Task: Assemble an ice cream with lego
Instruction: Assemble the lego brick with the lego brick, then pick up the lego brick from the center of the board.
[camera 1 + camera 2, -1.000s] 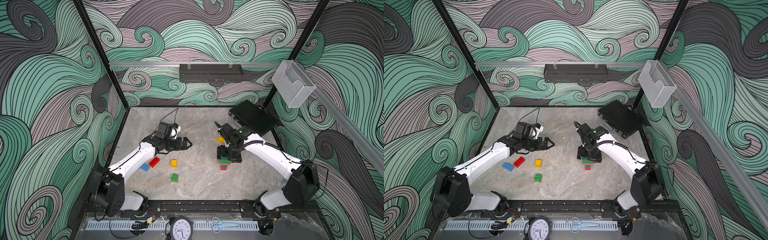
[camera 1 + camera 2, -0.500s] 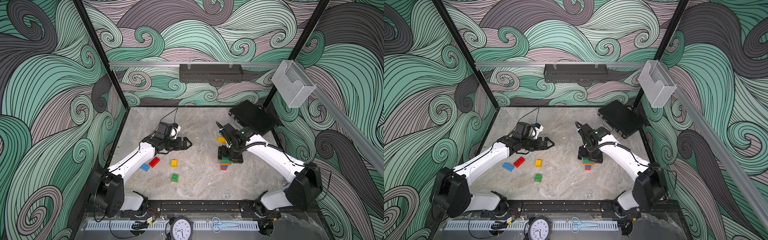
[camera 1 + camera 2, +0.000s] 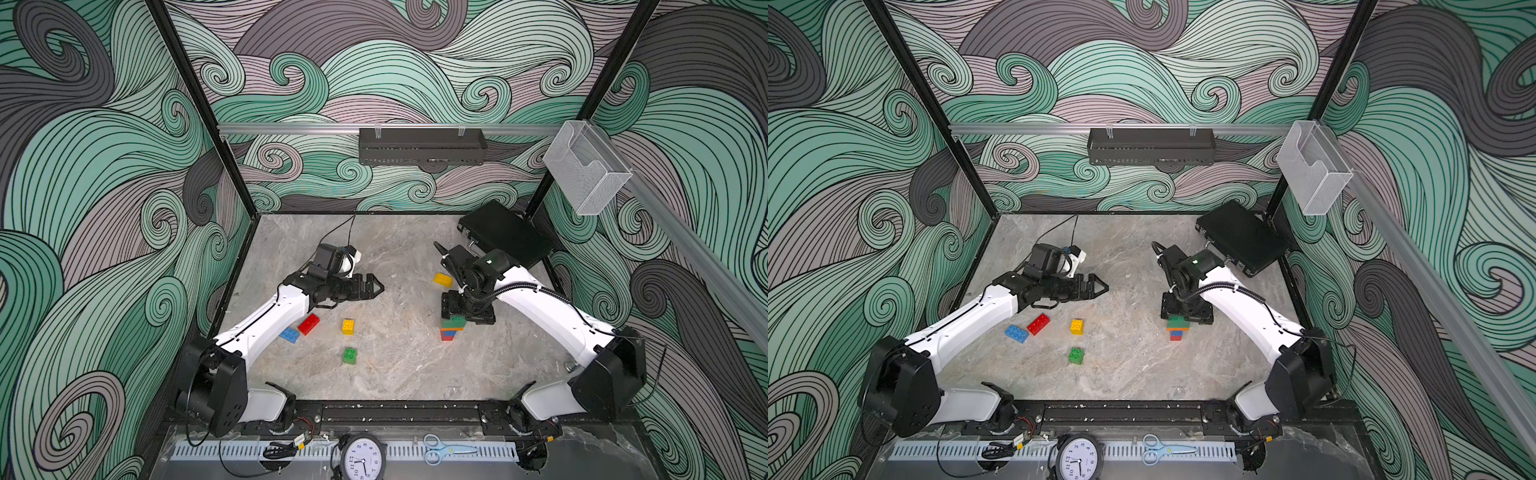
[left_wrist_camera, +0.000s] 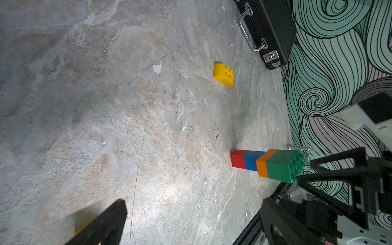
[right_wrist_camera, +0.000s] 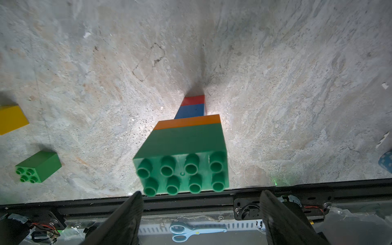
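A lego stack (image 3: 451, 328) stands on the table right of middle: red at the bottom, then blue, orange and a green oblong brick (image 5: 186, 148) on top. My right gripper (image 5: 201, 192) hangs open just above it, jaws clear of the green brick, seen in a top view (image 3: 464, 311) too. My left gripper (image 3: 376, 286) hovers open and empty left of centre. Loose lego lies on the table: a red brick (image 3: 308, 324), a blue brick (image 3: 289, 334), a yellow square brick (image 3: 348, 327), a green square brick (image 3: 350, 356) and a round-topped yellow brick (image 3: 443, 280).
A black case (image 3: 505, 235) lies at the back right corner, close behind the right arm. A black rail (image 3: 399, 413) runs along the front edge, with scissors (image 3: 449, 449) and a clock (image 3: 362, 457) beyond it. Patterned walls close three sides.
My right gripper's jaws have spread a little wider above the stack. The left arm has not moved.
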Controlling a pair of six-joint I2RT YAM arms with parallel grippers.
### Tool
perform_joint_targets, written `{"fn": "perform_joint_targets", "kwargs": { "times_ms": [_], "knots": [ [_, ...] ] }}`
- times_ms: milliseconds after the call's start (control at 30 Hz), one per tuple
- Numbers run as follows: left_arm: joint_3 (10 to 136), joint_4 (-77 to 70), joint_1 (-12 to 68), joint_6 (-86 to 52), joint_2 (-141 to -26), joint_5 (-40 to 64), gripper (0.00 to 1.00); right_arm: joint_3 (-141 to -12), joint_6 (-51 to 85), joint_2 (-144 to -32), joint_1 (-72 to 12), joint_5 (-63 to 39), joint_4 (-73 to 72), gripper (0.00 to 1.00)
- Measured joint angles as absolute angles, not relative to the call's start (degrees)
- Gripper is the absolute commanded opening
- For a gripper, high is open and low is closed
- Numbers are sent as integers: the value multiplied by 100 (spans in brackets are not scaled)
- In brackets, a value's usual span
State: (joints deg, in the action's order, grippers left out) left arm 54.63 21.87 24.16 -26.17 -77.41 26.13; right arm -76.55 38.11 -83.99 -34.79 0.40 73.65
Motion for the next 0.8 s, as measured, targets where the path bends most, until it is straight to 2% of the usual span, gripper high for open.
{"fn": "perform_joint_targets", "kwargs": {
  "times_ms": [167,400,800],
  "knots": [
    [5463,2187,2416,-2615,-7741,2613,98,-8364,3111,-8534,-3470,237,7491,88],
    [5463,2202,2416,-2600,-7741,2593,98,-9273,1730,-9664,-3341,593,7489,89],
    [5463,2281,2416,-2589,-7741,2545,98,-9358,-12,-10748,-2582,550,6316,81]
  ]
}}
